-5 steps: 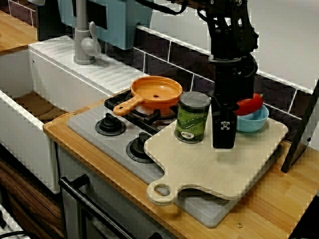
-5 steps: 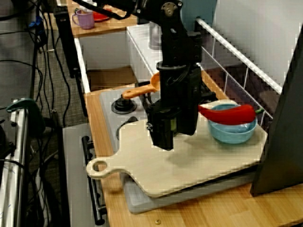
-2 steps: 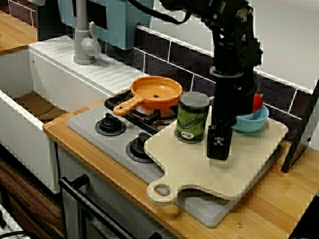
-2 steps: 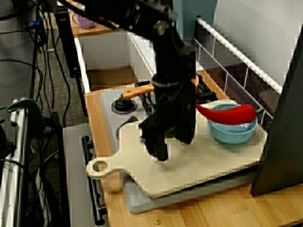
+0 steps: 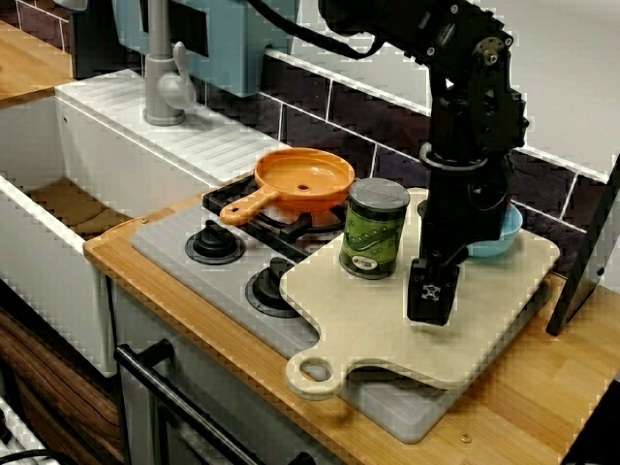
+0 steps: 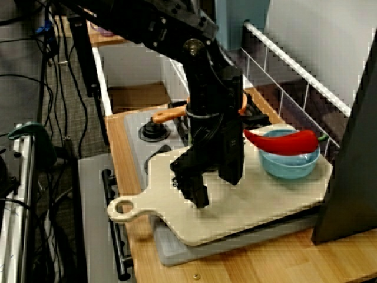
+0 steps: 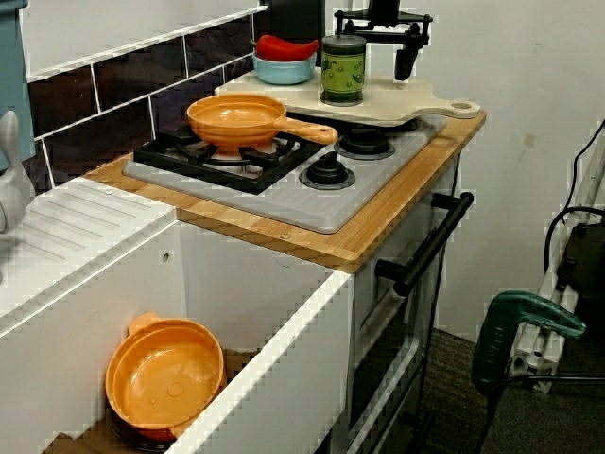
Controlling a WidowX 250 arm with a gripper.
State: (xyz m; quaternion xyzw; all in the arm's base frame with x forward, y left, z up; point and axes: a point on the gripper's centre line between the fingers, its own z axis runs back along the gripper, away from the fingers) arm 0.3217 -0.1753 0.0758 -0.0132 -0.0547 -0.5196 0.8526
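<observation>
Gripper (image 5: 430,302), apparently empty, its opening unreadable, has tilted and sunk toward the board's (image 5: 387,339) front edge, beside the can (image 5: 375,229).

The wooden counter (image 5: 542,387) bears a grey hob (image 5: 165,247); a pale cutting board (image 5: 368,325) lies partly over it.

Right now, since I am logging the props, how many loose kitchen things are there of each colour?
Orange: 2, the frying pan and the pot
Green: 1, the can
Blue: 1, the bowl
Red: 1, the chilli
Pale wood: 1, the cutting board
Total: 6
</observation>
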